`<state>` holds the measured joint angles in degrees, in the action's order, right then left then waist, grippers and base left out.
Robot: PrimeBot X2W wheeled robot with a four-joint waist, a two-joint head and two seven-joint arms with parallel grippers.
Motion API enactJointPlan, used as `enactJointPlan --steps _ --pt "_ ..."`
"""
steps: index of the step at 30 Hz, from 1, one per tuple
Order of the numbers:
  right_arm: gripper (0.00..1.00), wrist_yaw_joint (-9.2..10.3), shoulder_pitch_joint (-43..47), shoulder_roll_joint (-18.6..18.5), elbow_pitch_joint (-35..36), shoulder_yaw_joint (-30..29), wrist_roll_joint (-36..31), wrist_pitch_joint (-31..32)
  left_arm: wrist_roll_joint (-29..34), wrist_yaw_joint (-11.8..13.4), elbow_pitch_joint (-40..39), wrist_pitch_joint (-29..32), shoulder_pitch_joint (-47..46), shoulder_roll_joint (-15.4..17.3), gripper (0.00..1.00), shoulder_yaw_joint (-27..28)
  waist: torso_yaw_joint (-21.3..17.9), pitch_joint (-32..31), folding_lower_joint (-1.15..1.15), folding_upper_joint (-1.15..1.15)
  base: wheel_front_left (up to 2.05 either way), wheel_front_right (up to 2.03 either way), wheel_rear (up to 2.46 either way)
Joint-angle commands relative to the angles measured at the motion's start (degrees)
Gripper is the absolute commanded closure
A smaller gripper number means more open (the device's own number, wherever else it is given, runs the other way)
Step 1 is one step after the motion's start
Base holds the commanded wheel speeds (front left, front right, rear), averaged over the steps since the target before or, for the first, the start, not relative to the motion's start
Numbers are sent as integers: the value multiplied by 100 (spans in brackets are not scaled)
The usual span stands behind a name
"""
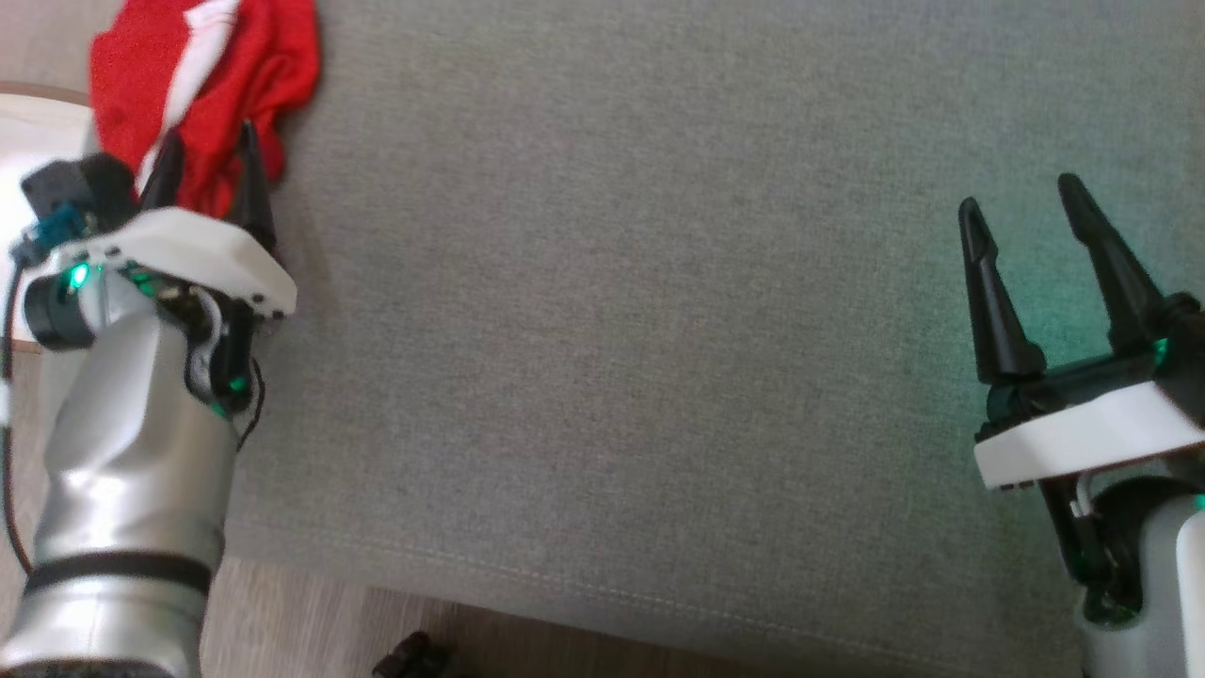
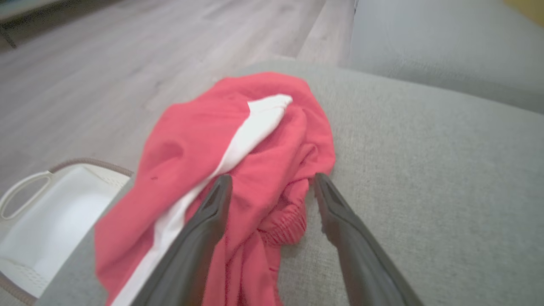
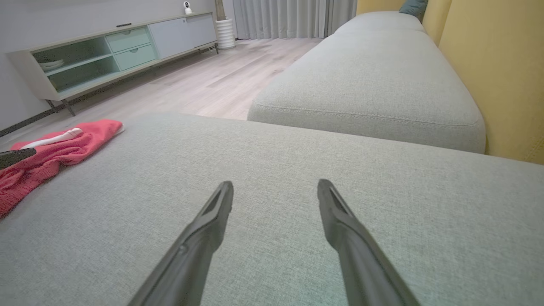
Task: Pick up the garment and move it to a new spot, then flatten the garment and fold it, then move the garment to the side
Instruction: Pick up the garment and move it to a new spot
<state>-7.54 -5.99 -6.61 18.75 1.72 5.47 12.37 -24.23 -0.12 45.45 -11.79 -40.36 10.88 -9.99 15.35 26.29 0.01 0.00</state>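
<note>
At the far left, off the edge of the grey sofa cushion (image 1: 612,330), a white basket (image 2: 63,212) sits low on the wooden floor (image 2: 127,51). Just right of it the garment (image 1: 235,75), red with a white stripe (image 2: 255,127), lies crumpled on the cushion's far left corner, and part of it appears to hang over that edge.

The left gripper (image 2: 272,178) is at the garment's near side with its fingers spread apart. One finger is over the red cloth beside the stripe, the other over bare cushion just right of a gathered hem (image 2: 284,225). Nothing is pinched, and whether the tips touch the cloth cannot be told.

Closing here would probably catch the broad stretch of cloth between the fingers. A thin layer could slip out on the lift, and with the bundle so near the edge, a drop or sideways drag might send it toward the basket or floor. Coming down too deep could pinch the soft upholstery along with the cloth. The layers look tangled, so a one-point lift may leave the garment twisted and harder to flatten.

On the right, the right gripper (image 1: 1020,193) hovers over bare cushion, fingers spread, holding nothing, well apart from the garment. A long carry rightward could drape cloth across it.
</note>
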Motion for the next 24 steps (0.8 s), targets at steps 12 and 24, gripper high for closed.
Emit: enactJointPlan --steps 12,24 --pt "0 5 -321 -128 153 197 -24 23 -77 -410 1971 532 -1305 426 100 29 -68 284 -1 0 0 0 0" --pt "0 5 -221 8 -94 136 50 -255 43 -366 1398 -314 -1255 668 100 145 -112 -387 -1 0 0 0 0"
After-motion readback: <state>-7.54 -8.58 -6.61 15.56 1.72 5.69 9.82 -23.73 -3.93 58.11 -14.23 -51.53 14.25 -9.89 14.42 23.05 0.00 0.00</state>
